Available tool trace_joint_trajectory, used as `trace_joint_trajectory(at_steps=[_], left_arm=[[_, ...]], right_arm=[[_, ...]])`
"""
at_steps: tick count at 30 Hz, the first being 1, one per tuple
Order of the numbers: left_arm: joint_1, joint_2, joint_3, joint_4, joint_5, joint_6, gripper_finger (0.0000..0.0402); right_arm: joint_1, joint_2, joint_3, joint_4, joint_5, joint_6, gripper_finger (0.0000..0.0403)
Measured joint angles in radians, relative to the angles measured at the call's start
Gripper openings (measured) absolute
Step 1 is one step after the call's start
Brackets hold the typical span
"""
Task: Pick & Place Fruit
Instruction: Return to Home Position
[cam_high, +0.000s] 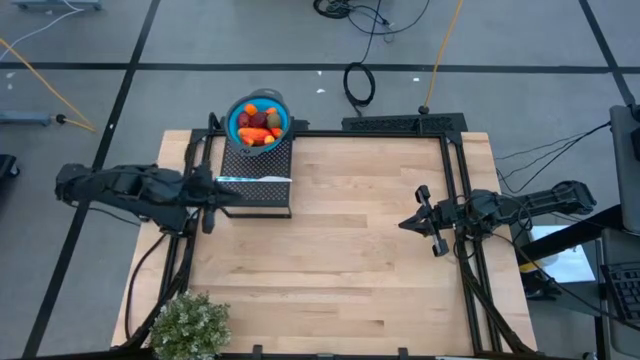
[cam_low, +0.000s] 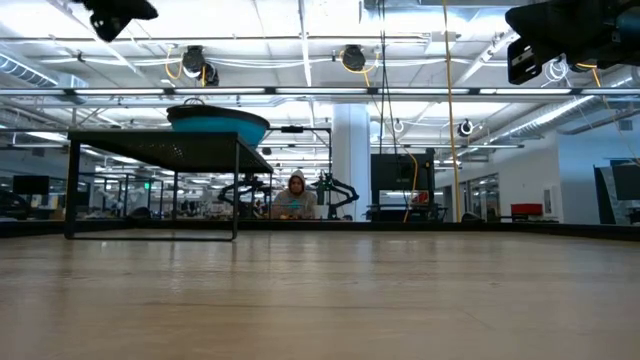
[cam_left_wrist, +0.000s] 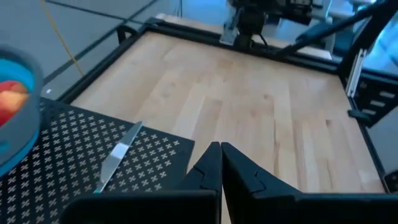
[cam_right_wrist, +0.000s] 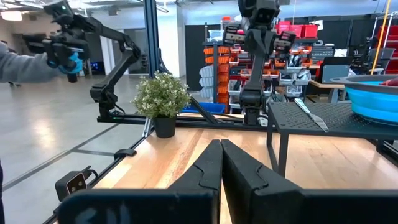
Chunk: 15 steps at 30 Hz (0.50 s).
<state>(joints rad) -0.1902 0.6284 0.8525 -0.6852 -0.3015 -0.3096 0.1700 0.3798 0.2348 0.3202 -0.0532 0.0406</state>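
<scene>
Left tool (cam_left_wrist: 219, 149) clenched, empty, over the shelf (cam_high: 265, 165) edge; right tool (cam_right_wrist: 219, 145) clenched, empty; fruit (cam_high: 259, 124) in the blue bowl (cam_high: 232, 118).

A pale wooden plank table (cam_high: 340, 250) fills the middle of the floor. At its ten o'clock stands a black perforated metal shelf (cam_high: 265, 200), with a slim steel-bladed, blue-handled knife (cam_left_wrist: 118, 157) lying flat across it. A round blue strainer bowl (cam_high: 233, 122) sits at the shelf's twelve o'clock end. A bushy green potted plant (cam_high: 190, 325) occupies the seven o'clock corner. Beyond the table, at twelve o'clock, a coiled black cable (cam_high: 359, 84) lies on the grey floor.
</scene>
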Motion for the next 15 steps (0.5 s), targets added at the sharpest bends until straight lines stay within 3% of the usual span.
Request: trace_joint_trajectory(at_steps=[15], left_arm=[[0.0,-0.325,-0.214,0.03,-0.042,-0.013,0.0002]], right_arm=[[0.0,0.0,0.0,-0.037,0.0,0.0,0.0]])
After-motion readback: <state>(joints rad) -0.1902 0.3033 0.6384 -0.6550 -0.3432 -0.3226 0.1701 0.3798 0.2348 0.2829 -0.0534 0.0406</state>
